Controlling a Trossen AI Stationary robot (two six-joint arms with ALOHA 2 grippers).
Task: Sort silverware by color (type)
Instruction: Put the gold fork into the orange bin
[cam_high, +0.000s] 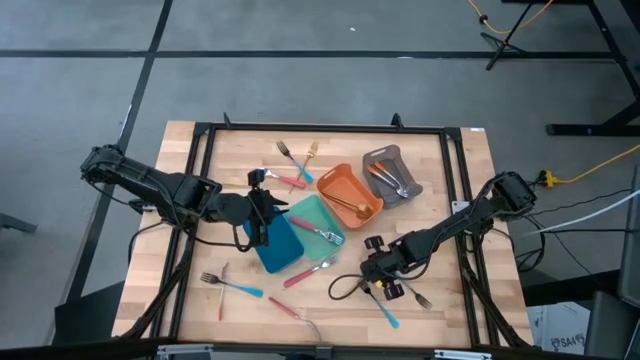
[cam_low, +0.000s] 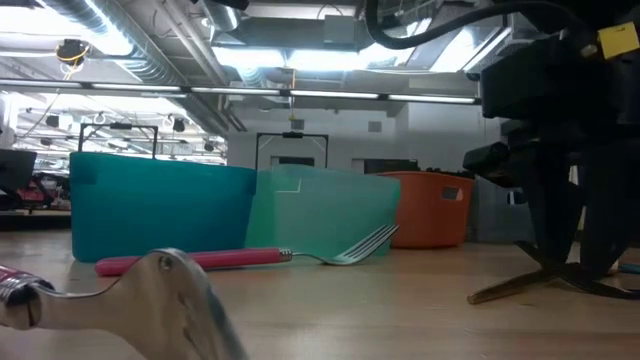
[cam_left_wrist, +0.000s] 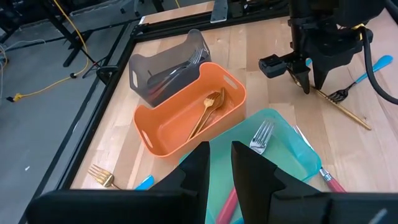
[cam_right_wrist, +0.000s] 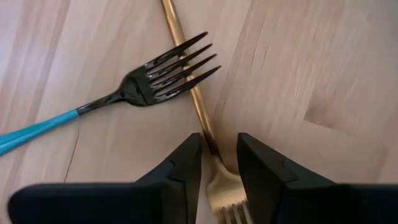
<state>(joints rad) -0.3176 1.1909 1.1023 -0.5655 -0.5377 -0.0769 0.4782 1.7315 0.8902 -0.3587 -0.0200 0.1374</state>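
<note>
While open, R tool (cam_right_wrist: 217, 163) astride gold fork (cam_right_wrist: 186, 68)

A light wooden table (cam_high: 455, 160) with a black frame along its edges carries four trays clustered mid-table: blue (cam_high: 272, 243), teal (cam_high: 318, 222), orange (cam_high: 349, 196) and grey (cam_high: 391, 171). Loose on the wood lie forks: two near the far edge (cam_high: 292, 151), a blue-handled fork (cam_high: 230, 285) and a red-handled one (cam_high: 290, 309) near the front-left, a pink-handled fork (cam_low: 250, 258) just beside the teal tray, and a gold fork (cam_right_wrist: 196, 99) crossing a blue-handled dark fork (cam_right_wrist: 112, 96) front-right
</note>
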